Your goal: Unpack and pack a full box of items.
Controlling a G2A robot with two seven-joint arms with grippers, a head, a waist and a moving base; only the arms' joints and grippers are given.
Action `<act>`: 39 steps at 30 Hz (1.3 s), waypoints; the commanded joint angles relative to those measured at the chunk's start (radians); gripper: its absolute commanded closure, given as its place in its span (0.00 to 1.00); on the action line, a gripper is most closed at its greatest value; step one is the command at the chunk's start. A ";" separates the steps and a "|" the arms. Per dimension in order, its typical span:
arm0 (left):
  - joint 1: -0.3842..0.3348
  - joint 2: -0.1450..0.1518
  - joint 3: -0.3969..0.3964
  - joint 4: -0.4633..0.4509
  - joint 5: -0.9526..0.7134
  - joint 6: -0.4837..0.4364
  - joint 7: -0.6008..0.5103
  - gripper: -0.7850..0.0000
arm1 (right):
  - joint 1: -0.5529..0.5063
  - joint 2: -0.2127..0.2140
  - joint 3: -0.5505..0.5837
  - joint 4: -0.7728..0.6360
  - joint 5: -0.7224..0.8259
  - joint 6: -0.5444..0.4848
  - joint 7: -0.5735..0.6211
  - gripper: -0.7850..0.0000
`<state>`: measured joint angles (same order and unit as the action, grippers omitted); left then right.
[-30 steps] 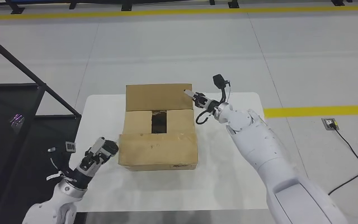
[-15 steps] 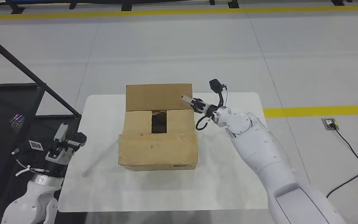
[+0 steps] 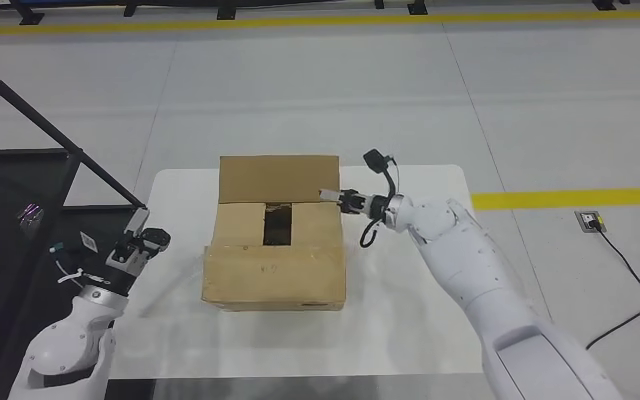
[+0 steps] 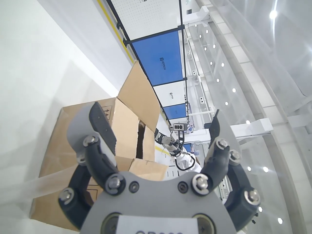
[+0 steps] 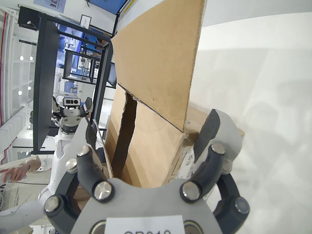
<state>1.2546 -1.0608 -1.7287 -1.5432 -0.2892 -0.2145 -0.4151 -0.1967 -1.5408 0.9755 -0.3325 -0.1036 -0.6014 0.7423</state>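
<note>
A brown cardboard box (image 3: 275, 262) stands in the middle of the white table (image 3: 420, 310). Its rear flap (image 3: 280, 177) is tipped up and back. The inner flaps lie nearly shut, with a dark gap (image 3: 277, 224) between them. My right gripper (image 3: 326, 195) is open at the box's right top edge, and its fingers (image 5: 207, 132) straddle the corner below the raised flap (image 5: 158, 57). My left gripper (image 3: 140, 234) hangs open and empty off the table's left edge, aimed at the box (image 4: 73, 147). A translucent tape strip (image 4: 41, 179) trails from the box's side.
A black metal frame (image 3: 60, 170) stands left of the table, close to my left arm. Bare table surface lies in front of the box and to its right. A yellow floor line (image 3: 540, 199) runs past the table's right side.
My left gripper pulled away from the box's front left corner to the table's left edge. My right gripper slid left onto the box's top right edge. The box shifted slightly left.
</note>
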 commanded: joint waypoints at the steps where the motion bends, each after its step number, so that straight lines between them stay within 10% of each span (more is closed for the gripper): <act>1: 0.000 0.000 0.003 0.002 0.000 -0.005 -0.003 0.00 | -0.001 0.005 0.008 -0.001 0.013 -0.028 0.037 0.00; 10: 0.047 0.000 -0.010 -0.042 -0.006 -0.041 -0.043 0.00 | -0.006 0.025 0.045 -0.016 0.114 -0.118 0.253 0.00; 27: 0.247 0.015 -0.089 -0.172 -0.176 -0.184 -0.438 0.00 | -0.021 -0.028 -0.006 -0.012 0.038 0.102 -0.133 0.00; 39: 0.237 0.015 -0.015 -0.157 -0.099 -0.163 -0.441 0.00 | -0.005 -0.046 0.051 0.039 0.210 -0.046 -0.035 0.00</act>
<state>1.4963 -1.0442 -1.7534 -1.7034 -0.3971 -0.3818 -0.8750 -0.2032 -1.5876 1.0201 -0.2958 0.0893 -0.6318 0.6837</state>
